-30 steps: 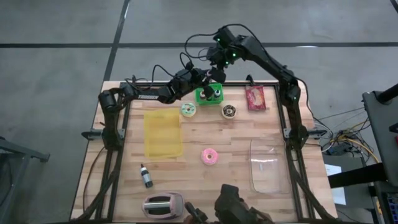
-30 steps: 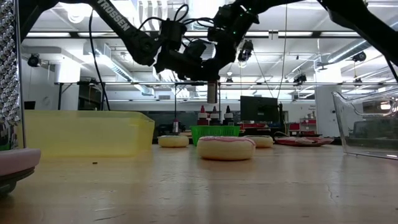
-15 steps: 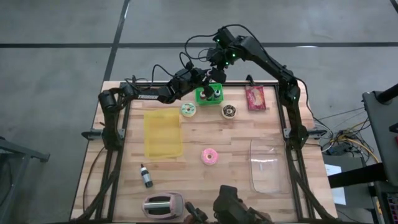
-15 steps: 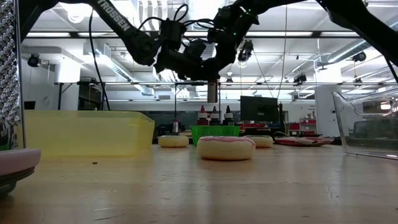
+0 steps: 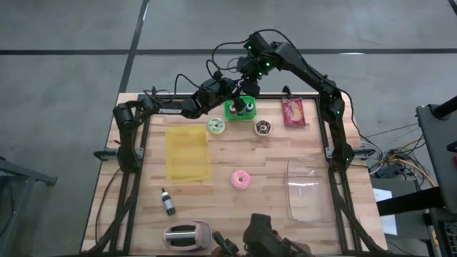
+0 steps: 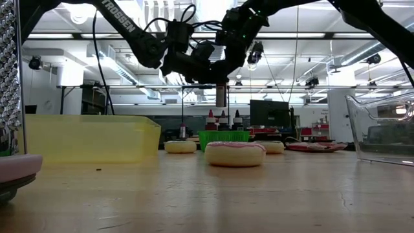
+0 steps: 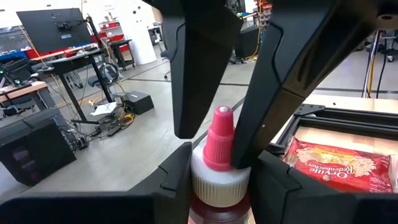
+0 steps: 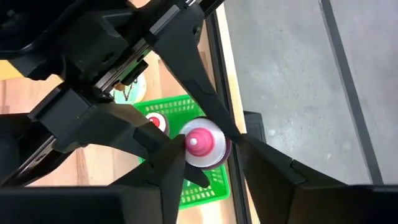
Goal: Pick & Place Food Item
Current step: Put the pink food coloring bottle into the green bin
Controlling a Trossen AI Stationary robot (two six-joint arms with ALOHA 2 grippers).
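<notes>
A red sauce bottle with a white cap and pink nozzle point(image 7: 219, 140) hangs above the green basket point(image 5: 240, 109) at the table's far edge; it also shows in the low view point(image 6: 220, 96). My left gripper point(image 7: 221, 180) reaches in from the left and is shut on the bottle. My right gripper point(image 8: 208, 149) comes down from above, its fingers point(image 7: 199, 74) standing open on either side of the nozzle. More bottles point(image 6: 223, 119) stand in the basket. My left gripper pinches the bottle's white cap point(image 7: 202, 177) between its two fingers, coming level from the table's left side. The bottle hangs upright, nozzle up, lifted clear of the basket. My right gripper points down over the cap; one finger point(image 7: 249, 149) touches the pink nozzle's side point(image 7: 231, 155). The other finger stands just apart from it.
A pale green doughnut point(image 5: 216, 126) and a chocolate doughnut point(image 5: 263, 128) lie near the basket, a pink doughnut point(image 5: 241, 179) at mid-table. A red packet point(image 5: 293, 112), yellow tray point(image 5: 187, 152), clear container point(image 5: 310, 190), toaster point(image 5: 187, 235) and small dark bottle point(image 5: 168, 202) lie around.
</notes>
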